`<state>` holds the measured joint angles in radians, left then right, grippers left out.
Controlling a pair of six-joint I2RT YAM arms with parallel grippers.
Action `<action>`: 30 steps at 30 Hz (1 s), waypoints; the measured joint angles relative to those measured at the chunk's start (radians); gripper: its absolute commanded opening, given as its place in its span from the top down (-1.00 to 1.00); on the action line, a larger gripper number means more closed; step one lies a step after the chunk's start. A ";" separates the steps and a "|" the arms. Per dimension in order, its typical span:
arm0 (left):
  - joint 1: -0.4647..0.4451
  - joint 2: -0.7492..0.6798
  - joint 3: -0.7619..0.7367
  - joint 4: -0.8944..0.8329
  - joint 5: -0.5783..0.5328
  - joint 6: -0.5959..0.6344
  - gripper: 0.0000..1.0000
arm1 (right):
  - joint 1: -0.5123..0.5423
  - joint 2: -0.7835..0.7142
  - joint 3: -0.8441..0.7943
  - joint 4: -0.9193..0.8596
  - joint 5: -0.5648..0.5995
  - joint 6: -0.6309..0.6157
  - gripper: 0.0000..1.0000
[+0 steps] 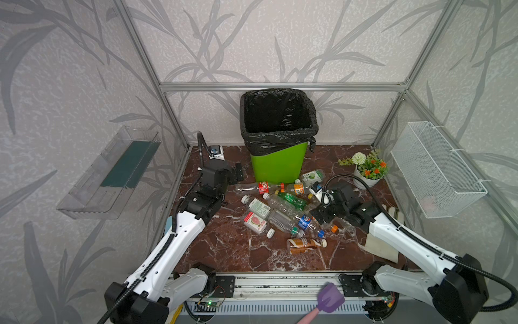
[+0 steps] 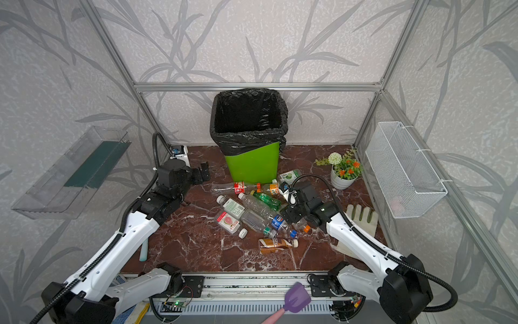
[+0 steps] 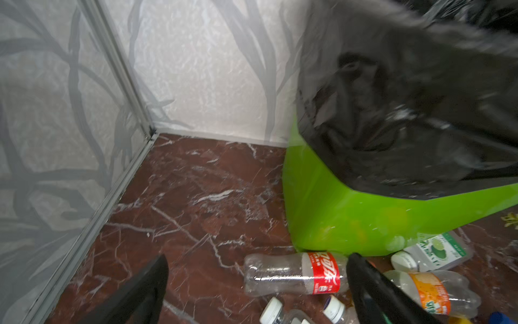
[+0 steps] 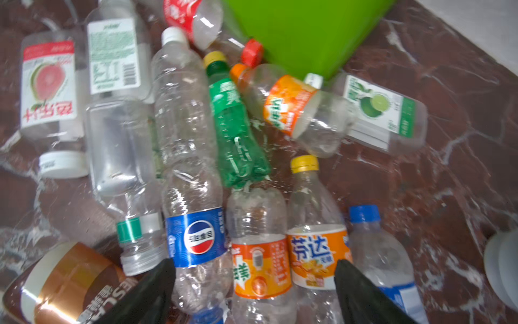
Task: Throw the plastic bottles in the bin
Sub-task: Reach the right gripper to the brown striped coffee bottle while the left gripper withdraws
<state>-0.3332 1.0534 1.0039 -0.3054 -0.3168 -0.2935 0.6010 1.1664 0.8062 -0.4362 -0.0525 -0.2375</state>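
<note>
The lime-green bin (image 1: 276, 165) (image 2: 253, 165) with its black bag stands at the back middle. Several plastic bottles (image 1: 280, 207) lie in a heap on the marble floor in front of it. My left gripper (image 1: 238, 172) (image 3: 258, 266) is open, raised beside the bin's left side, near a clear red-labelled cola bottle (image 3: 291, 273). My right gripper (image 1: 322, 217) (image 4: 255, 266) is above the heap, jaws wide apart. Between them lie a blue-labelled cola bottle (image 4: 196, 238) and two orange-labelled ones (image 4: 260, 266). A green bottle (image 4: 235, 131) lies just beyond.
A potted flower (image 1: 365, 171) stands at the back right, a white mesh basket (image 1: 437, 171) hangs on the right wall, a clear tray (image 1: 109, 174) on the left wall. A glove (image 2: 361, 216) lies under the right arm. A purple spatula (image 1: 329, 298) is at the front rail.
</note>
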 measured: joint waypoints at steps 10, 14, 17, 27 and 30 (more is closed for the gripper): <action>0.116 -0.020 -0.187 -0.023 0.057 -0.143 -0.98 | 0.216 0.065 0.000 -0.085 -0.050 -0.152 -0.70; 0.119 -0.020 -0.197 -0.029 0.076 -0.164 -0.99 | 0.299 0.068 0.000 -0.113 -0.061 -0.167 -0.70; 0.119 -0.020 -0.197 -0.029 0.084 -0.177 -0.99 | 0.340 0.086 0.000 -0.122 -0.064 -0.181 -0.67; 0.119 -0.020 -0.197 -0.029 0.097 -0.200 -0.99 | 0.389 0.221 0.010 -0.134 -0.071 -0.208 -0.58; 0.119 -0.020 -0.197 -0.030 0.099 -0.201 -0.99 | 0.415 0.250 0.016 -0.134 -0.066 -0.210 -0.54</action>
<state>-0.2138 1.0336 0.8066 -0.3355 -0.2180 -0.4946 1.0164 1.4166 0.8223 -0.5705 -0.1184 -0.4477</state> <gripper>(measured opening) 0.993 0.779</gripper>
